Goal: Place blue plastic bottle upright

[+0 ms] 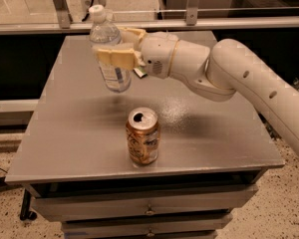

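The blue plastic bottle (108,49), clear with a white cap and a pale label, hangs almost upright, cap up, above the back left of the grey table (65,143). My gripper (117,46) reaches in from the right and is shut on the bottle's middle, one finger (117,57) in front and the other behind. The bottle's base is a little above the tabletop, casting a shadow below it.
A bronze soda can (143,135), opened, stands upright near the table's front edge. A corner of the green snack bag (140,73) shows behind my wrist. A metal rail (199,21) runs behind the table. Drawers sit below the tabletop.
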Robot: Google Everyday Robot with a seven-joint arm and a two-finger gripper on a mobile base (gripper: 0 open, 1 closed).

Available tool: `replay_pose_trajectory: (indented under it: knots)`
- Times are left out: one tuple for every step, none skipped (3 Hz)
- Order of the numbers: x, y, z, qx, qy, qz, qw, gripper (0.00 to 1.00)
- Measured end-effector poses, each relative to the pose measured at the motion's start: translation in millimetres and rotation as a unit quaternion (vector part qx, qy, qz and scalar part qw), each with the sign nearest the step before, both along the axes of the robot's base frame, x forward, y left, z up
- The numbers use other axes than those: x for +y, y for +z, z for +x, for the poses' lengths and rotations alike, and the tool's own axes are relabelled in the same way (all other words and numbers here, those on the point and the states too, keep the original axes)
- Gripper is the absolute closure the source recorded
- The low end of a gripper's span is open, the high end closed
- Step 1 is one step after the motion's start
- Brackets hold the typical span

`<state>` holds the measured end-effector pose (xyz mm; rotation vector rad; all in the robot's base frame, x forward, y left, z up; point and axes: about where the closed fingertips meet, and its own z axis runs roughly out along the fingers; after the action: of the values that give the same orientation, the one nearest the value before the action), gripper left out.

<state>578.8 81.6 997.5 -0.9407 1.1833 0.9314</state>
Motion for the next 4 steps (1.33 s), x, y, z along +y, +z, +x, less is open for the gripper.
replay_pose_trajectory:
  knots:
    - [-9.4, -16.9, -5.4, 0.014, -0.008, 0.002, 0.9999, 1.0]
    - [-15.8, -34.3, -8.5, 0.023, -0.014, 0.01, 0.9996, 1.0]
    - [-22.9, -56.9, -11.3, 0.032, -0.013, 0.018, 0.9992, 1.0]
    - [-23.3, -57.9, -11.5, 0.033, -0.012, 0.018, 0.9992, 1.0]
